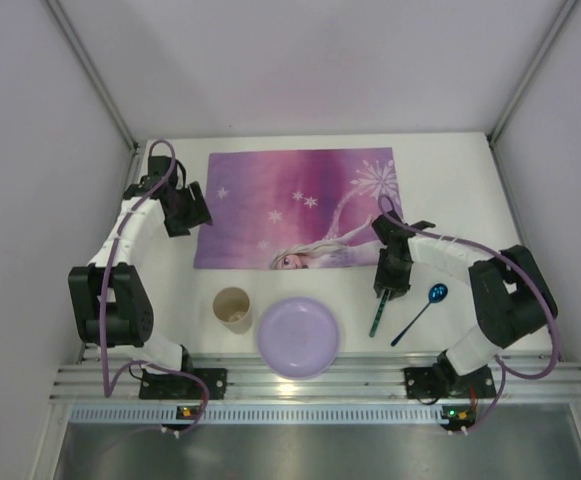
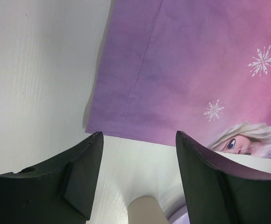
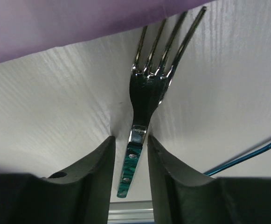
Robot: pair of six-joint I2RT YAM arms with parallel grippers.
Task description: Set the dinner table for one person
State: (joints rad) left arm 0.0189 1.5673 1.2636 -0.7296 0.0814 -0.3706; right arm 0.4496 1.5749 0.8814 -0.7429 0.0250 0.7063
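Note:
The white dinner table [image 1: 450,190] carries a purple-pink cartoon placemat [image 1: 290,205] at its far middle. A fork [image 1: 377,315] with a green handle lies near the mat's right front corner. My right gripper [image 1: 388,288] is low over it. In the right wrist view the jaws [image 3: 130,140] are narrowly apart and straddle the neck of the fork [image 3: 147,88], which lies flat on the table. My left gripper [image 1: 192,215] is open and empty over the mat's left edge, and its wrist view [image 2: 137,154] shows bare table between the jaws.
A beige cup [image 1: 233,308] and a lilac plate [image 1: 298,337] stand side by side at the front edge. A blue spoon [image 1: 425,308] lies right of the fork, its handle showing in the right wrist view [image 3: 247,156]. White walls enclose the table.

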